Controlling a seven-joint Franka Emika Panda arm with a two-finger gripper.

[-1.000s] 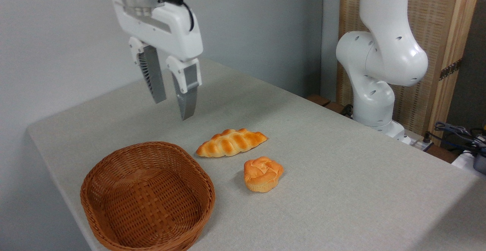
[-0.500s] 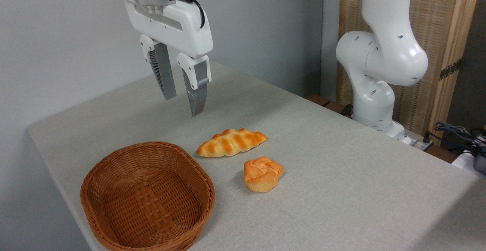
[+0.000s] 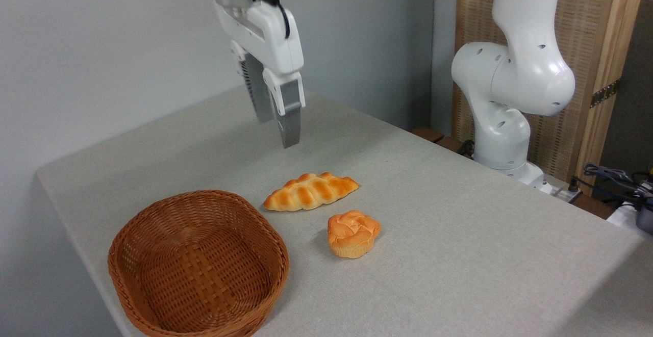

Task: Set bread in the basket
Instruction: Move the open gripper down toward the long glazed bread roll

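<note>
Bread: long braided golden-brown loaf, pointed ends, flat on table.

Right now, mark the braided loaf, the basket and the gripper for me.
braided loaf [image 3: 311, 192], fixed camera, middle of its ridged top.
basket [image 3: 279, 253], fixed camera, right-hand woven rim.
gripper [image 3: 279, 132], fixed camera, between the fingertips; it hangs above the table, holding nothing.

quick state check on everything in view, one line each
bread: flat on the table, untouched
bun: upright on the table, beside the bread
basket: empty, upright
gripper: in the air above the bread, holding nothing, fingers overlap in view
</note>
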